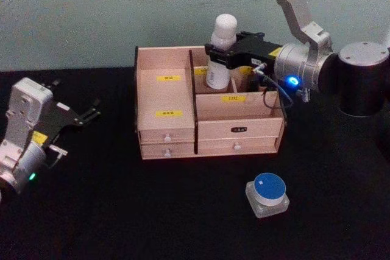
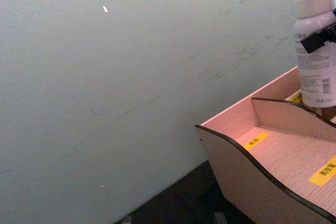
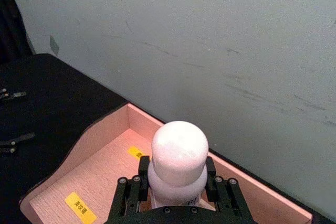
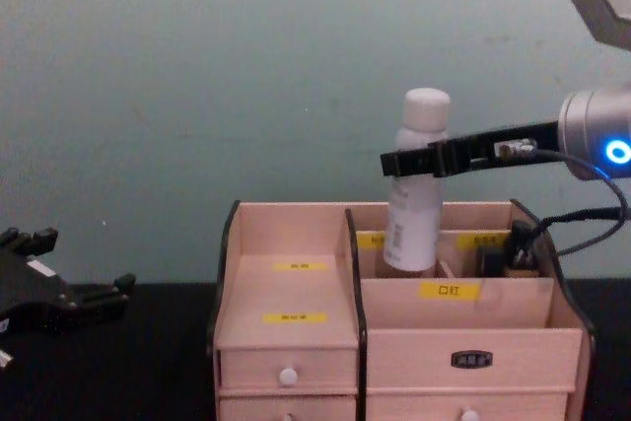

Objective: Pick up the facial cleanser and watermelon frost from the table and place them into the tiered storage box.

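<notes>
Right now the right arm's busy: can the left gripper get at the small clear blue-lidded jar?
Probably yes: the jar stands alone on the black table, nothing between it and the left gripper, though far across. The right gripper holds a white bottle.

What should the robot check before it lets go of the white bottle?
1. The right gripper is shut on the bottle: ok.
2. Bottle upright: ok.
3. Bottle inside a back compartment of the box: not ok, still held above it.
4. Bottle's bottom resting on the compartment floor: not ok, still above it.
5. The left gripper is open and out of the way, far left: ok.
6. The blue-lidded jar is in the box: not ok, on the table.
</notes>
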Tool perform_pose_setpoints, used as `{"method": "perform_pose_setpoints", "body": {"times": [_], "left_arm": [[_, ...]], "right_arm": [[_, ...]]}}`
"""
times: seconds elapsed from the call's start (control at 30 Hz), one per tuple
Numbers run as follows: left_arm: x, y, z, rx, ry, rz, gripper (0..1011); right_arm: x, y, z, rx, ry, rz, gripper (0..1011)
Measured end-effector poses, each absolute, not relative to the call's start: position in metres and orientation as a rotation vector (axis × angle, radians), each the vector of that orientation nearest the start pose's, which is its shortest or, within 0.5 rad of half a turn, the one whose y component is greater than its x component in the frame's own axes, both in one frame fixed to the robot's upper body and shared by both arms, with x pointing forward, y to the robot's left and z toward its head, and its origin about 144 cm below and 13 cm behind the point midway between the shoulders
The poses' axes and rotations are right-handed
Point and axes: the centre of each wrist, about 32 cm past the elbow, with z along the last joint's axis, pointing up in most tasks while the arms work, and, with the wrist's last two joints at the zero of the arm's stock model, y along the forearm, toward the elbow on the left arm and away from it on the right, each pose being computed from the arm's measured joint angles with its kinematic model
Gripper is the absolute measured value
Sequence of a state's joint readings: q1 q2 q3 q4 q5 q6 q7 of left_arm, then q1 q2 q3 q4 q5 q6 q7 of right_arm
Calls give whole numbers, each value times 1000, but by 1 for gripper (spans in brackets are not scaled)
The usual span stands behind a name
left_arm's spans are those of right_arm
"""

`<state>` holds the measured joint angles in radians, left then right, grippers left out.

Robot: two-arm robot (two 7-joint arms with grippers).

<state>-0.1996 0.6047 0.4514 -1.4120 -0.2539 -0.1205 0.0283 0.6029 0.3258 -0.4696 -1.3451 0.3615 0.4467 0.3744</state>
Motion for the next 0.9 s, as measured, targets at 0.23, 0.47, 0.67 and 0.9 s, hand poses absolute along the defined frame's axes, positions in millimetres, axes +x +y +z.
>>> {"method": "perform_pose_setpoints", "body": {"times": [0.23,0.47,0.67,0.9], "left_arm": [[489,310,1140,304,-285,1248,1001],[489,310,1140,304,-285,1248,1001],[489,310,1140,304,-285,1248,1001],[489,310,1140,304,-285,1248,1001]], "right_arm": [[592,-208,1266,-303,71,-881,603],[592,-206,1261,-321,65,-882,603],[591,-205,1254,-328,69,-882,603],[589,-203,1243,-330,78,-890,603]]}}
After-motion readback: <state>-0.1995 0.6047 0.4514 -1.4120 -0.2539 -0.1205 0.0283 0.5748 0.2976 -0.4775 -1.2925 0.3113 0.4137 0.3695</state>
